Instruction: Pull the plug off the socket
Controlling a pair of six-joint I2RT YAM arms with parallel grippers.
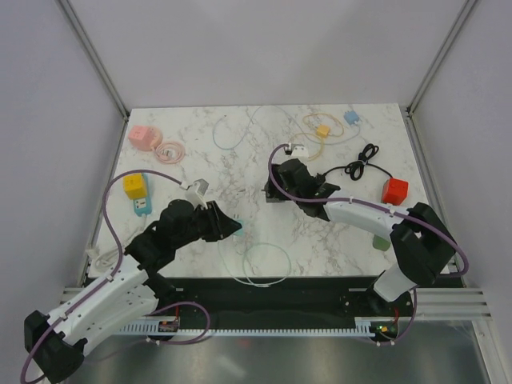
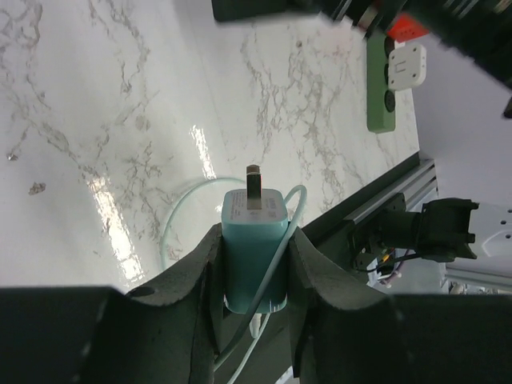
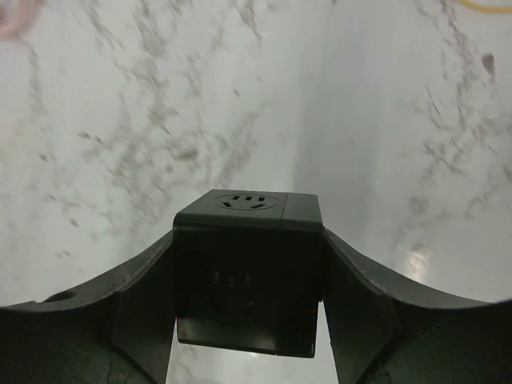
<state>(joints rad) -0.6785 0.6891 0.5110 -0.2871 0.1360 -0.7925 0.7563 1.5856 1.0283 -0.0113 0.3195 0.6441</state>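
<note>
Close to the near edge of the desk, a pale teal cable (image 1: 266,264) lies in a loose loop. Just above it, the left gripper (image 1: 232,227) is clamped narrowly on the sides of a teal plug (image 2: 254,248). The plug's metal pins point outward with nothing on them. The plug is off the desk surface, and its cable runs down behind the fingers toward the loop.

Toward the middle of the desk, the right gripper (image 1: 280,188) is closed on a black cube socket (image 3: 249,276), with one finger on each side. The cube's top outlet is bare. From the wrist view I can tell that it is lifted clear of the marble.

By my reading the separation is done, and what remains is putting things down. The main risk is with the plug. It hangs well above the desk, so letting go there could drop it onto the marble. The trailing cable could also catch on the left arm and pull the plug askew in the grip. The cube might tip if it is let go while tilted.

A green power strip (image 1: 382,240) and a red cube (image 1: 394,190) sit by the right edge, and a pink socket (image 1: 142,137) sits near the far left corner.
</note>
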